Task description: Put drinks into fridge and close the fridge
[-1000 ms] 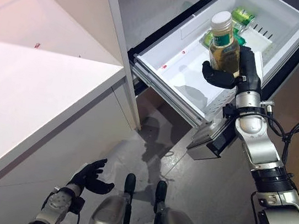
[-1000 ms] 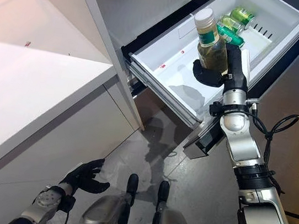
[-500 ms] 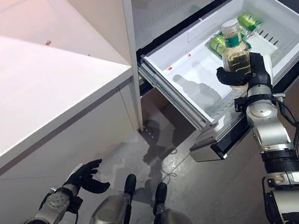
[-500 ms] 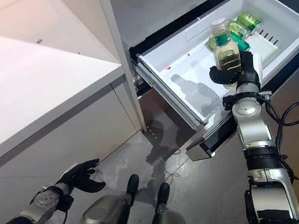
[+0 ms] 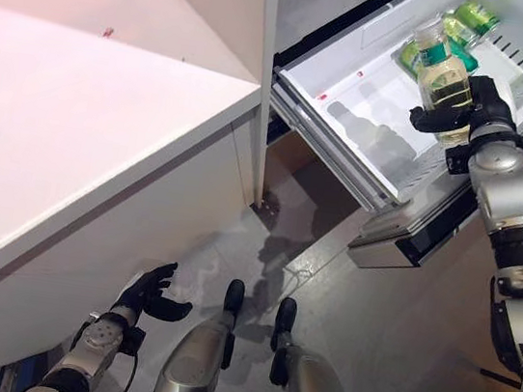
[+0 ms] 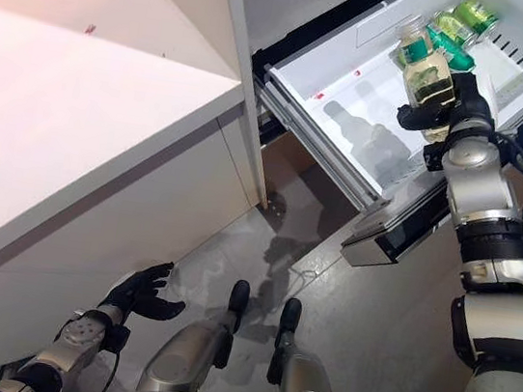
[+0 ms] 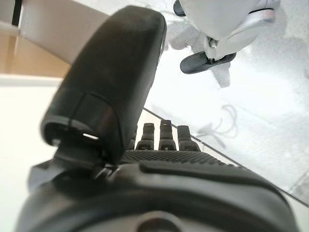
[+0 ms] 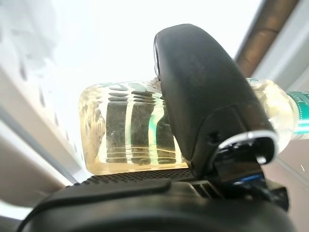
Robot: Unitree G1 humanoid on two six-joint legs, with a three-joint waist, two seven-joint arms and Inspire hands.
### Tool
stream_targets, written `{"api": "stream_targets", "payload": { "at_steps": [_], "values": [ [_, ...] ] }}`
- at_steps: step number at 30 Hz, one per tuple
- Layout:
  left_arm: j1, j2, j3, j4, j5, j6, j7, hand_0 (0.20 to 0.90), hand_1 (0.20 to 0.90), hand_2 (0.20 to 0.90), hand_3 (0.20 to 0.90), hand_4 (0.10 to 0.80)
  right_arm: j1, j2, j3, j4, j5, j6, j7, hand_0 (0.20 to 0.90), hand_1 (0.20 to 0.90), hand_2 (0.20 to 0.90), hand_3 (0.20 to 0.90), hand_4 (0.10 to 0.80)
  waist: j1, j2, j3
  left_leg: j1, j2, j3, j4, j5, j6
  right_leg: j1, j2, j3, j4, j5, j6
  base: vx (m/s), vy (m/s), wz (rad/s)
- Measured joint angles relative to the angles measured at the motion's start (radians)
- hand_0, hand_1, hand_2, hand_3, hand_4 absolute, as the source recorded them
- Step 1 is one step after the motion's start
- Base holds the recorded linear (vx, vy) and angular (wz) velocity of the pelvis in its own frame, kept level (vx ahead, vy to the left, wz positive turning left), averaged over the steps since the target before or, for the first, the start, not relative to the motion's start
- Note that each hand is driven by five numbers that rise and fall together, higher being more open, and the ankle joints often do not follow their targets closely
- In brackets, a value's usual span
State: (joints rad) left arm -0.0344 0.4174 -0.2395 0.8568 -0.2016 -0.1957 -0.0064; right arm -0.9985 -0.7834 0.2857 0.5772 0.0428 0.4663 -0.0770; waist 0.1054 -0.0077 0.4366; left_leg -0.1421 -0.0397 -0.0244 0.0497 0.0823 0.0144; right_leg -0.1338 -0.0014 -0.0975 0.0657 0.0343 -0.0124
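Observation:
My right hand (image 5: 479, 105) is shut on a clear bottle of yellowish drink (image 5: 442, 77) with a green label and pale cap, held upright over the near right part of the open white fridge drawer (image 5: 351, 111). The right wrist view shows my thumb (image 8: 203, 101) curled across the bottle (image 8: 125, 130). Green drinks (image 5: 466, 25) lie at the drawer's far end, just beyond the bottle. My left hand (image 5: 145, 295) hangs low by the counter, open and empty; its straight fingers (image 7: 161, 137) show in the left wrist view.
A white counter (image 5: 77, 121) fills the left side, its corner close to the drawer's left end. The drawer's dark front panel (image 5: 411, 241) juts out below my right arm. Grey floor (image 5: 360, 327) lies below.
My right hand has carried the bottle lower toward the drawer's near end. The camera has shifted, so the whole scene moved rightward. The left hand stays low.

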Motion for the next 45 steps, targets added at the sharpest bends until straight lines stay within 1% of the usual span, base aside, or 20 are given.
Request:
{"api": "stream_targets", "payload": {
  "at_steps": [6, 10, 13, 14, 15, 17, 18, 21, 22, 27, 28, 29, 30, 33, 40, 43, 45],
  "values": [
    [-0.015, 0.015, -0.001, -0.001, -0.014, 0.000, 0.006, 0.900, 0.900, 0.900, 0.900, 0.800, -0.053, -0.040, 0.016, 0.066, -0.037, 0.040, 0.075, 0.300, 0.300, 0.300, 0.200, 0.100, 0.014, -0.005, 0.011, -0.047, -0.014, -0.015, 0.033, 0.005, 0.007, -0.053, -0.018, -0.019, 0.064, -0.020, 0.003, -0.019, 0.040, 0.11],
    [-0.019, 0.029, -0.001, -0.011, -0.029, 0.001, 0.014, 0.900, 0.900, 0.900, 0.900, 0.800, -0.072, -0.067, 0.028, 0.114, -0.091, 0.056, 0.160, 0.300, 0.300, 0.300, 0.200, 0.100, 0.033, -0.007, 0.018, -0.065, -0.024, -0.026, 0.048, 0.006, 0.014, -0.081, -0.028, -0.027, 0.112, -0.041, 0.006, -0.017, 0.072, 0.10],
    [-0.028, 0.030, -0.001, -0.012, -0.038, 0.002, 0.018, 0.900, 0.900, 0.900, 0.900, 0.800, -0.086, -0.069, 0.039, 0.149, -0.120, 0.058, 0.220, 0.300, 0.300, 0.300, 0.200, 0.100, 0.043, -0.007, 0.018, -0.087, -0.028, -0.035, 0.061, 0.008, 0.016, -0.106, -0.033, -0.033, 0.136, -0.046, 0.002, -0.015, 0.054, 0.12],
    [-0.029, 0.030, -0.001, -0.023, -0.044, 0.002, 0.019, 0.900, 0.900, 0.900, 0.900, 0.800, -0.081, -0.066, 0.046, 0.181, -0.118, 0.060, 0.254, 0.300, 0.300, 0.300, 0.200, 0.100, 0.048, -0.005, 0.021, -0.099, -0.032, -0.043, 0.072, 0.007, 0.017, -0.113, -0.039, -0.046, 0.149, -0.054, 0.001, -0.042, 0.072, 0.18],
    [-0.031, 0.030, -0.001, -0.026, -0.047, 0.002, 0.019, 0.900, 0.900, 0.900, 0.900, 0.800, -0.076, -0.063, 0.046, 0.195, -0.114, 0.062, 0.264, 0.300, 0.300, 0.300, 0.200, 0.100, 0.054, -0.005, 0.022, -0.101, -0.033, -0.045, 0.073, 0.007, 0.017, -0.117, -0.040, -0.047, 0.154, -0.057, 0.002, -0.068, 0.122, 0.25],
    [-0.038, 0.031, -0.001, -0.042, -0.059, 0.001, 0.020, 0.900, 0.900, 0.900, 0.900, 0.800, -0.076, -0.059, 0.083, 0.225, -0.125, 0.068, 0.290, 0.300, 0.300, 0.300, 0.200, 0.100, 0.069, 0.001, 0.045, -0.114, -0.038, -0.054, 0.089, 0.007, 0.017, -0.129, -0.048, -0.053, 0.176, -0.066, 0.001, -0.041, 0.142, 0.15],
    [-0.047, 0.032, -0.002, -0.042, -0.065, 0.004, 0.021, 0.900, 0.900, 0.900, 0.900, 0.800, -0.105, -0.056, 0.082, 0.258, -0.097, 0.085, 0.322, 0.300, 0.300, 0.300, 0.200, 0.100, 0.080, 0.002, 0.060, -0.115, -0.043, -0.057, 0.092, 0.007, 0.017, -0.138, -0.055, -0.055, 0.199, -0.076, 0.001, 0.004, 0.155, 0.15],
    [-0.050, 0.025, -0.014, -0.056, -0.075, 0.001, 0.023, 0.900, 0.900, 0.900, 0.900, 0.800, -0.098, -0.038, 0.063, 0.346, -0.069, 0.062, 0.328, 0.300, 0.300, 0.300, 0.200, 0.100, 0.098, 0.023, 0.078, -0.117, -0.056, -0.074, 0.103, 0.006, 0.021, -0.140, -0.064, -0.065, 0.226, -0.093, 0.007, -0.023, 0.152, 0.20],
    [-0.040, 0.028, -0.018, -0.057, -0.078, -0.001, 0.033, 0.900, 0.900, 0.900, 0.900, 0.800, -0.110, -0.046, 0.044, 0.380, -0.069, 0.063, 0.331, 0.300, 0.300, 0.300, 0.200, 0.100, 0.096, 0.034, 0.084, -0.118, -0.062, -0.080, 0.103, 0.007, 0.024, -0.141, -0.075, -0.071, 0.233, -0.097, 0.009, -0.083, 0.156, 0.20],
    [-0.034, 0.031, -0.018, -0.067, -0.121, -0.001, 0.060, 0.900, 0.900, 0.900, 0.900, 0.800, -0.117, -0.059, 0.019, 0.442, -0.049, 0.011, 0.288, 0.300, 0.300, 0.300, 0.200, 0.100, 0.092, 0.038, 0.086, -0.129, -0.072, -0.101, 0.105, 0.011, 0.026, -0.145, -0.086, -0.089, 0.241, -0.102, 0.013, -0.060, 0.108, 0.13],
    [-0.036, 0.031, -0.018, -0.069, -0.123, 0.000, 0.061, 0.900, 0.900, 0.900, 0.900, 0.800, -0.117, -0.059, 0.019, 0.443, -0.043, 0.005, 0.285, 0.460, 0.460, 0.460, 0.387, 0.287, 0.090, 0.038, 0.086, -0.130, -0.073, -0.105, 0.105, 0.011, 0.026, -0.145, -0.088, -0.092, 0.243, -0.102, 0.014, -0.039, 0.097, 0.08],
    [-0.037, 0.031, -0.018, -0.076, -0.124, 0.001, 0.061, 0.900, 0.900, 0.900, 0.900, 0.800, -0.116, -0.059, 0.019, 0.448, -0.040, -0.003, 0.278, 0.766, 0.766, 0.766, 0.744, 0.644, 0.089, 0.038, 0.086, -0.132, -0.074, -0.107, 0.104, 0.011, 0.026, -0.146, -0.089, -0.096, 0.245, -0.103, 0.014, -0.038, 0.093, 0.12],
    [-0.037, 0.032, -0.017, -0.094, -0.125, 0.003, 0.062, 0.900, 0.900, 0.900, 0.900, 0.800, -0.117, -0.064, 0.017, 0.457, -0.035, -0.008, 0.276, 0.900, 0.900, 0.900, 0.900, 0.800, 0.089, 0.038, 0.086, -0.137, -0.074, -0.106, 0.104, 0.010, 0.028, -0.149, -0.091, -0.101, 0.248, -0.104, 0.014, -0.032, 0.076, 0.12],
    [-0.038, 0.031, -0.017, -0.103, -0.134, 0.003, 0.062, 0.900, 0.900, 0.900, 0.900, 0.800, -0.117, -0.066, 0.009, 0.469, -0.027, -0.015, 0.264, 0.900, 0.900, 0.900, 0.900, 0.800, 0.090, 0.038, 0.085, -0.141, -0.070, -0.101, 0.104, 0.010, 0.028, -0.151, -0.092, -0.105, 0.248, -0.106, 0.011, -0.027, 0.087, 0.07],
    [-0.035, 0.031, -0.010, -0.102, -0.141, 0.003, 0.063, 0.900, 0.900, 0.900, 0.900, 0.800, -0.094, -0.066, 0.002, 0.474, 0.020, -0.065, 0.188, 0.900, 0.900, 0.900, 0.900, 0.800, 0.091, 0.038, 0.085, -0.119, -0.066, -0.093, 0.100, 0.015, 0.028, -0.124, -0.089, -0.107, 0.230, -0.103, 0.015, -0.010, 0.040, 0.00],
    [-0.028, 0.030, 0.012, -0.101, -0.139, 0.004, 0.063, 0.900, 0.900, 0.900, 0.900, 0.800, -0.039, -0.066, -0.008, 0.421, 0.078, -0.077, 0.187, 0.900, 0.900, 0.900, 0.900, 0.800, 0.091, 0.038, 0.085, -0.076, -0.062, -0.086, 0.079, 0.014, 0.031, -0.078, -0.084, -0.106, 0.195, -0.100, 0.016, 0.005, 0.004, -0.02],
    [-0.024, 0.031, 0.020, -0.101, -0.118, 0.007, 0.063, 0.900, 0.900, 0.900, 0.900, 0.800, 0.004, -0.066, -0.037, 0.373, 0.109, -0.083, 0.198, 0.900, 0.900, 0.900, 0.900, 0.800, 0.091, 0.038, 0.085, -0.048, -0.058, -0.079, 0.063, 0.012, 0.034, -0.045, -0.077, -0.102, 0.165, -0.091, 0.018, 0.030, 0.011, -0.09]
  ]
}}
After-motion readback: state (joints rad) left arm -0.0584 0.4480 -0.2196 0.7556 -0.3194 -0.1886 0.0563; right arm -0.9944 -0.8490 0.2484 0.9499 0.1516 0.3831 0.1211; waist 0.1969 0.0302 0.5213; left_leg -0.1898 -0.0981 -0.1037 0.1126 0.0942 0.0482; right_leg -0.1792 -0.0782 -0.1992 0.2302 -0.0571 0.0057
